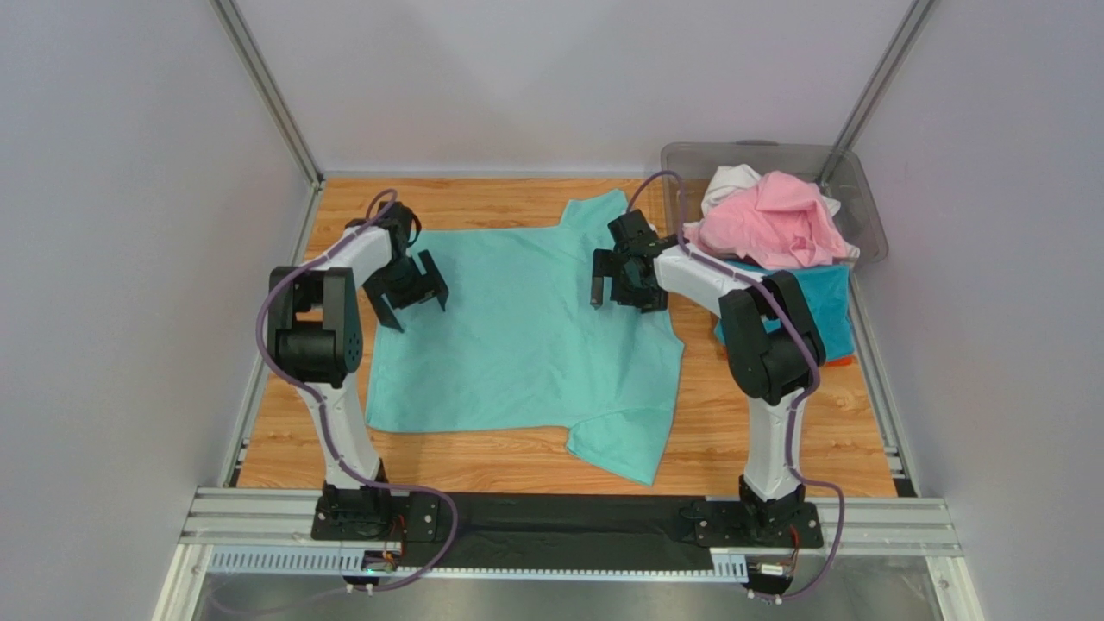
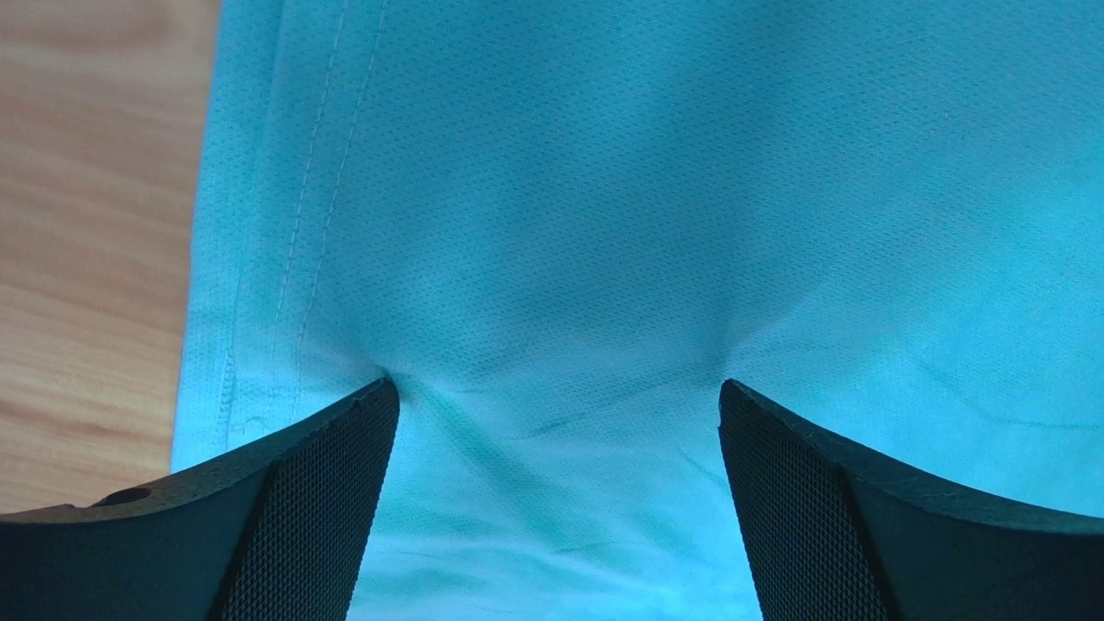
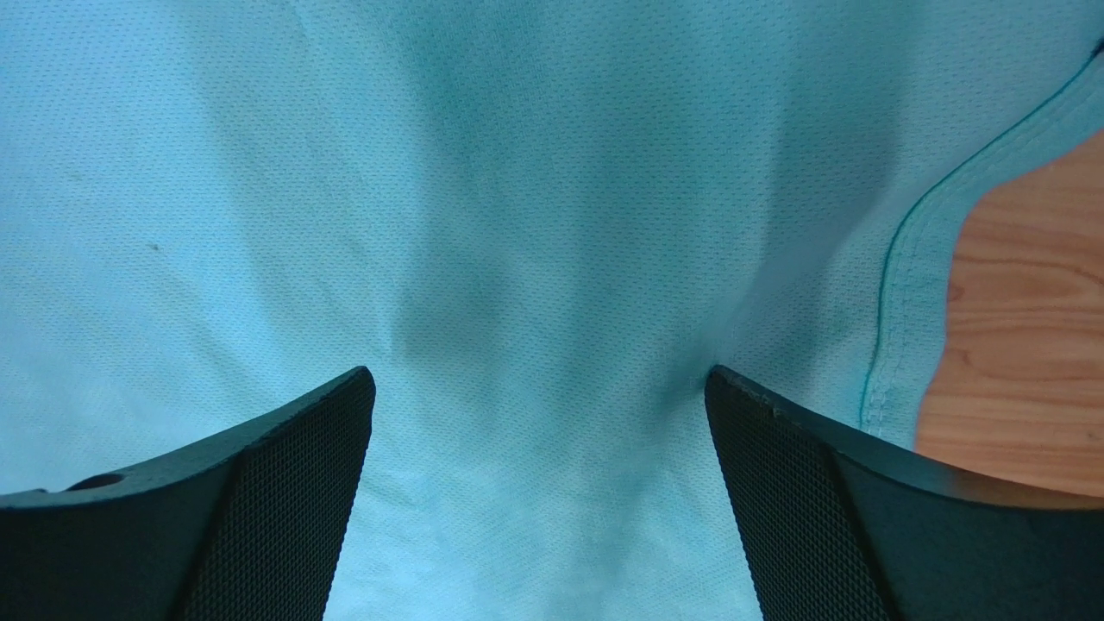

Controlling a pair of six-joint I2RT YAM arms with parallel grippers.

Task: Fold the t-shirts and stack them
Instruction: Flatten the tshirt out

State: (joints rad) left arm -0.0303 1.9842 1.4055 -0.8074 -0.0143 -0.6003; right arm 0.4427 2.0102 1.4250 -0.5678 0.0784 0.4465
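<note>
Left arm: elbow raised over the near-left part of the table [image 1: 739, 434], forearm running toward the far side, wrist bent down. The left gripper [image 1: 410, 287] hangs over the left edge of the mint green t-shirt [image 1: 518, 343]. Its jaws are spread wide with nothing between them but cloth below.

In the left wrist view both fingers [image 2: 311, 498] frame the fabric. The stitched hem runs just outside the left one, with bare wood beyond it. Small creases gather at the left fingertip, so I read it as touching the cloth.

Right arm: elbow up near the bin [image 1: 871, 207], forearm angled in toward the table's middle. The right gripper [image 1: 625, 276] points down over the shirt's right part, jaws likewise wide apart and holding nothing.

In the right wrist view the ribbed neckline [image 3: 907, 278] curves just outside the right finger [image 3: 804, 505]. I cannot tell whether these tips touch the cloth.

The shirt lies flat and spread on the wood, hem to the left, one sleeve toward the far side and one toward the near edge.

The pink t-shirt [image 1: 772, 220] and white t-shirt [image 1: 734, 179] are heaped in the bin. The teal blue t-shirt [image 1: 824, 311] lies on the table just in front of the bin, with a sliver of the orange t-shirt [image 1: 840, 361] at its near edge.
</note>
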